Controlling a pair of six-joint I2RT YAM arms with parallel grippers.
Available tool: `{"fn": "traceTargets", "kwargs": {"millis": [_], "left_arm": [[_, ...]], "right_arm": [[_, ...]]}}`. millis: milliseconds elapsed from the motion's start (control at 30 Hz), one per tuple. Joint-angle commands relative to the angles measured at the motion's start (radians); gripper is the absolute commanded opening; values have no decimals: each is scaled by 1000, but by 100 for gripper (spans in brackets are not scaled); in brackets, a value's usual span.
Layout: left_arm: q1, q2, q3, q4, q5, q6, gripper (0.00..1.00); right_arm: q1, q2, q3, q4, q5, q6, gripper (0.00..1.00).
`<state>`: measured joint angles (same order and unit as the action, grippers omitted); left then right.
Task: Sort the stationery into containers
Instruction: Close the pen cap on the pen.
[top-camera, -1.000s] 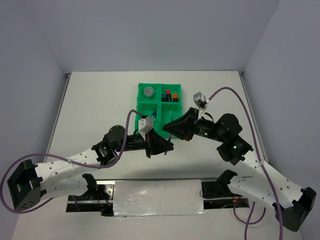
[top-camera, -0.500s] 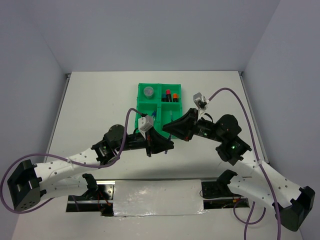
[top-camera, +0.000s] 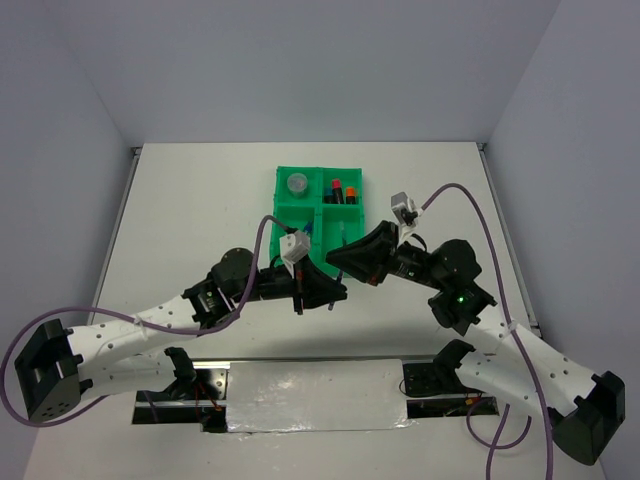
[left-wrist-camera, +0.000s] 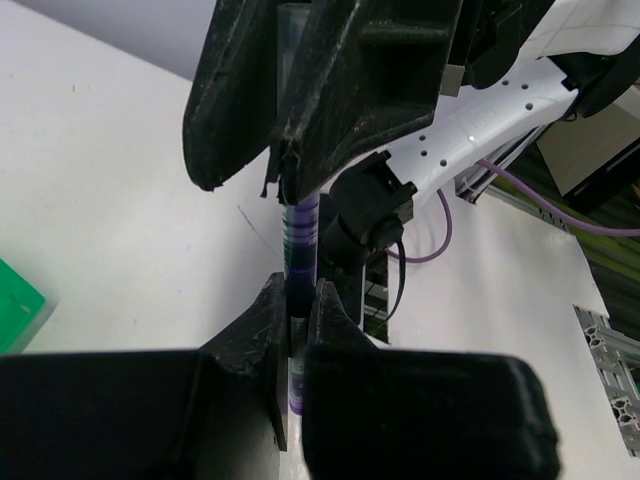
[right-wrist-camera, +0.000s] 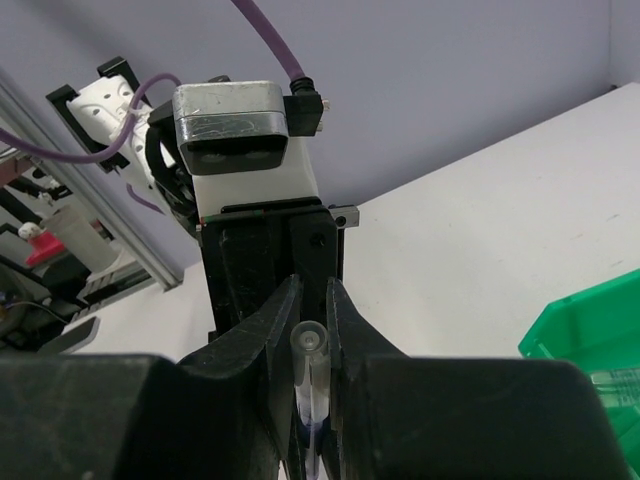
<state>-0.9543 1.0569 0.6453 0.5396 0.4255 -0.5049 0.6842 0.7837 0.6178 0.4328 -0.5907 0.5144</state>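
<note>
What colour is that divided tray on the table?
The tray is bright green, clearest in the top external view.

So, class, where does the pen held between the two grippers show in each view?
Top: hidden where the left gripper and right gripper meet, mid-picture.
Left wrist: pen at centre, blue-banded, upright between both grippers.
Right wrist: low centre, clear end facing the camera.
Shared landmark: green tray, upper centre on top, left edge in left wrist, right edge in right wrist.
</note>
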Motion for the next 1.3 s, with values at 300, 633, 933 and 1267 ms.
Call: {"fn": "traceTargets", "kwargs": {"millis": [300, 633, 933, 1267], "left_arm": [[118, 26, 198, 270, 139, -164, 0], [124, 31, 343, 117, 164, -66, 0], [147, 15, 379, 100, 171, -32, 0], [164, -8, 432, 108, 160, -26, 0]], "right_arm": [[14, 109, -173, 164, -27, 30, 0], [28, 175, -181, 178, -40, 24, 0], [52, 235, -262, 285, -58, 107, 0], [120, 278, -265, 302, -29, 101, 0]]}}
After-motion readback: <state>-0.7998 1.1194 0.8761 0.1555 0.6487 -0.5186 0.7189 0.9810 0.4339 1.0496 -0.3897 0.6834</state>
